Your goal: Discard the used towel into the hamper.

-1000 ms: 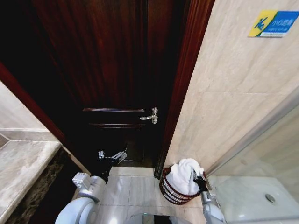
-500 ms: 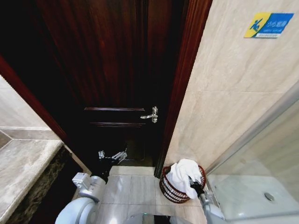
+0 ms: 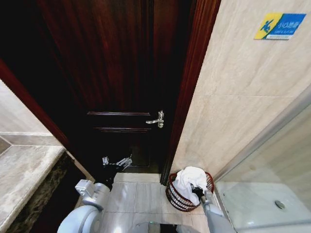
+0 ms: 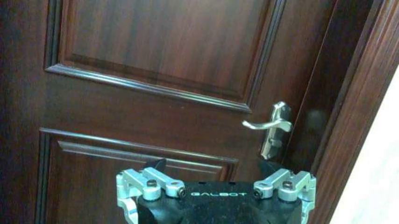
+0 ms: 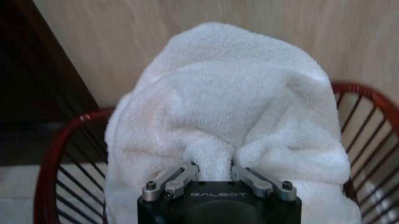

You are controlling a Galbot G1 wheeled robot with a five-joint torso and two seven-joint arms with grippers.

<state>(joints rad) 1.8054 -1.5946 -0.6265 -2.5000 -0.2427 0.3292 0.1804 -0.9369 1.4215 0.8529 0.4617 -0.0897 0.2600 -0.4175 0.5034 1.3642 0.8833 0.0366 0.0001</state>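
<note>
White towel (image 5: 231, 121) bunched over the red hamper (image 3: 173, 193), beside the dark door (image 3: 121, 73).
Right hand (image 5: 215, 171) grips a towel fold; left hand (image 4: 215, 186) hangs open, facing the door.

White towel (image 3: 187, 180) heaped in the reddish wire hamper (image 3: 174, 196), pinched by right claw (image 5: 215, 170).

The right gripper (image 3: 197, 190) is drawn back and lowered from where it was seen a second ago, its arm now shown further left in the head view. The towel (image 3: 187, 182) is carried down with it: the bundle is sunk lower into the hamper (image 3: 171, 193), and less of it is raised above the rim. A fold is still pinched between the fingers (image 5: 181, 179), with the bulk lying just beyond them.
</note>
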